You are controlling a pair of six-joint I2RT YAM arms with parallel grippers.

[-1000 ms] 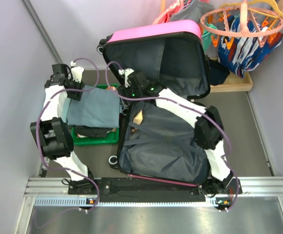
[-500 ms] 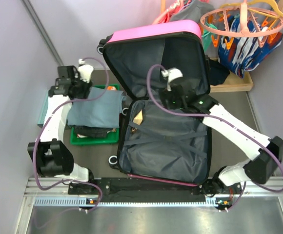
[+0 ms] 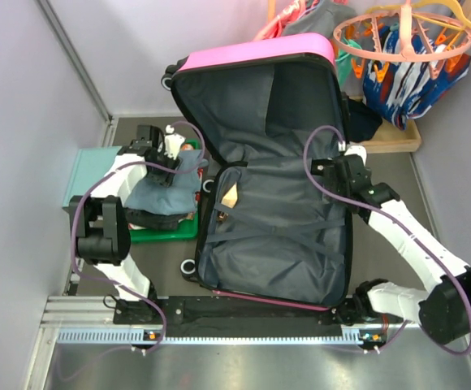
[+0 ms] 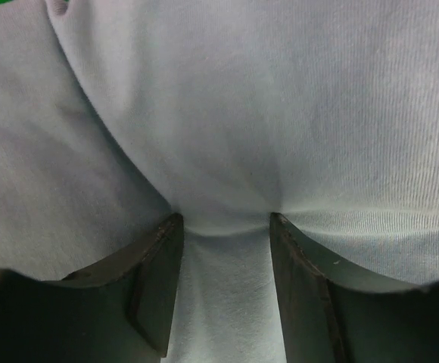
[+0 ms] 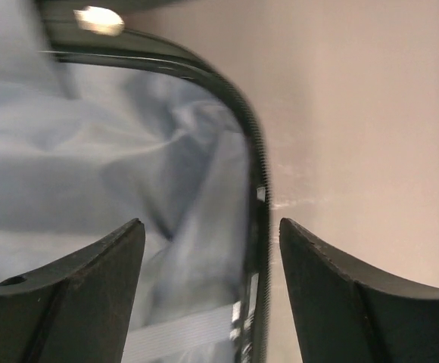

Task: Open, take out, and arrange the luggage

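A dark tabletop (image 3: pixel 398 211) is filling the floor of a narrow booth, with lilac walls (image 3: pixel 24 122) closing it in on the left, back and right, and a metal rail (image 3: pixel 260 313) is running along the near edge. The luggage (image 3: pixel 276 236) is lying open in the middle: its base is resting flat with grey straps crossing the lining, and its pink lid (image 3: pixel 252 97) is standing up at the back. A green tray (image 3: pixel 166 231) is sitting just left of it, with a teal box (image 3: pixel 85 175) beyond that, by the wall. At the back right, bright clothes (image 3: pixel 406 89) are piling in a wooden crate (image 3: pixel 390 142) under an orange hanger ring (image 3: pixel 406 36).

The left jaws are open and pressing on the grey cloth (image 4: pixel 280 113) over the tray, the fabric puckering between the fingers (image 4: pixel 155 280). The right jaws are standing released at the luggage's right edge, with its rim (image 5: pixel 257 197) showing between the spread fingers (image 5: pixel 91 280).

Half a second ago the cloth (image 3: pixel 166 195) was lying flat across the tray with the left arm (image 3: pixel 126 175) at the tray's far left corner; now it is bunching up under that arm. The right arm (image 3: pixel 414 236) was then reaching over the luggage's hinge, and it is now out at the right side.
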